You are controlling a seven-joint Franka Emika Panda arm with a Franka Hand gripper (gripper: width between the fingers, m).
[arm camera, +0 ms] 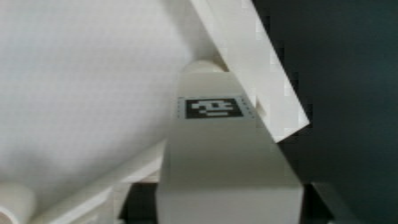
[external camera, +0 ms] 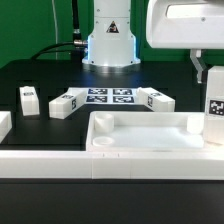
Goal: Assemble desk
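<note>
Gripping a short square white plastic leg (external camera: 213, 112) bearing a black-and-white tag, the two-finger gripper (external camera: 209, 72) holds it at the shallow rimmed white tabletop (external camera: 140, 135)'s corner on the exterior view's right (spare legs (external camera: 63, 103) lie farther back); next, seating it squarely in the socket.

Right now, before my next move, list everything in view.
short square white plastic loose legs with black-and-white tags: three, white, flanking the marker board
held leg: one, white, upright at tabletop corner, exterior view's right
large shallow rimmed plastic tabletop: one, white, front
marker board: one, white with black tags, centre back
long rail: one, white, nearest edge
cropped piece: one, white, exterior view's left edge
arm base: one, white, back
gripper: one, white, shut on held leg
</note>
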